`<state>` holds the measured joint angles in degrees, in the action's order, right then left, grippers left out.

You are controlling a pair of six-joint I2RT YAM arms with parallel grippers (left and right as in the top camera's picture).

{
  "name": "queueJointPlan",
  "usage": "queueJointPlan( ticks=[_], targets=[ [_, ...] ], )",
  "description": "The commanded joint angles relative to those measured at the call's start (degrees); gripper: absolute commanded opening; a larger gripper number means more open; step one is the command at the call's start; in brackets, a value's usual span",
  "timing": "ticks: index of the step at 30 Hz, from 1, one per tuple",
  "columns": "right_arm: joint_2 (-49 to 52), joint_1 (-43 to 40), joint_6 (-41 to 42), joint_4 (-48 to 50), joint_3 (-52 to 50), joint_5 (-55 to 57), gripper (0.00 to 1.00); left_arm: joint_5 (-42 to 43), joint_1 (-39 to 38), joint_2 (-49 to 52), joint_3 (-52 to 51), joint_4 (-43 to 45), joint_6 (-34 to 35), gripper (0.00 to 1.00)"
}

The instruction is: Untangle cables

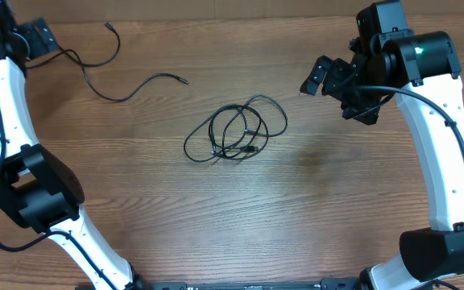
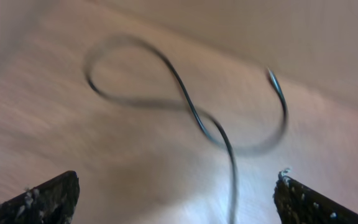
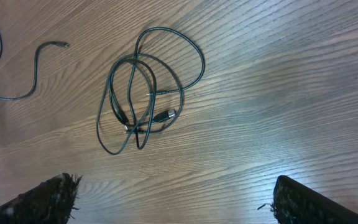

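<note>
The worktop (image 1: 321,209) is made of brown wood. Thin dark lines run across it from side to side, like stripes. In the right wrist view a soft bright patch (image 3: 291,171) of light shines on the wood. In the left wrist view the wood looks blurry and paler.
</note>
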<state>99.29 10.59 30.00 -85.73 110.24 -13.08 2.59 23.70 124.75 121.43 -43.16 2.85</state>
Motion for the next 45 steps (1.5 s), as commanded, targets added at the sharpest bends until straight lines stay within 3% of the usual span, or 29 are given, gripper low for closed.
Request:
queueJointPlan(
  ticks=[1,6,10,19,23,27,30,33,39,43,45],
  targets=[
    [-0.09,0.28,-0.11,0.42,-0.02,0.61,1.0,3.96,-2.03,0.63,0.55,-5.57,1.09,1.0],
    [-0.09,0.28,-0.11,0.61,-0.02,0.63,1.0,3.85,-4.04,0.74,-1.01,-14.08,5.86,1.0],
    [-0.09,0.28,-0.11,0.59,-0.02,0.61,1.0,3.85,-5.86,0.76,-4.92,-14.19,9.64,1.0],
    [-0.09,0.28,-0.35,0.28,-0.02,0.63,1.0,2.34,-7.98,0.83,-18.21,-1.64,14.32,1.0],
    [-0.09,0.28,-0.33,0.35,-0.02,0.63,1.0,2.34,-7.98,0.83,-22.4,3.93,16.74,0.89],
    [-0.09,0.28,-0.33,0.37,-0.02,0.63,1.0,2.34,-7.98,0.87,-26.43,9.46,16.98,0.93],
    [-0.09,0.28,-0.33,0.42,-0.02,0.63,1.0,2.36,-7.98,0.87,-29.4,13.75,17.14,0.78],
    [-0.09,0.28,-0.33,0.61,-0.02,0.63,1.0,2.36,-7.98,0.9,-31.71,17.07,18.21,0.75],
    [-0.09,0.28,-0.35,0.2,-0.02,0.66,1.0,3.21,-7.72,0.94,-32.7,22.95,18.91,0.32],
    [-0.09,0.28,-0.33,0.15,-0.02,0.63,1.0,9.81,-6.21,0.94,-31.58,26.08,25.79,0.04],
    [-0.09,0.28,-0.33,-0.07,-0.02,0.63,1.0,15.23,-4.68,0.94,-31.08,29.33,31.06,0.04]
  ],
)
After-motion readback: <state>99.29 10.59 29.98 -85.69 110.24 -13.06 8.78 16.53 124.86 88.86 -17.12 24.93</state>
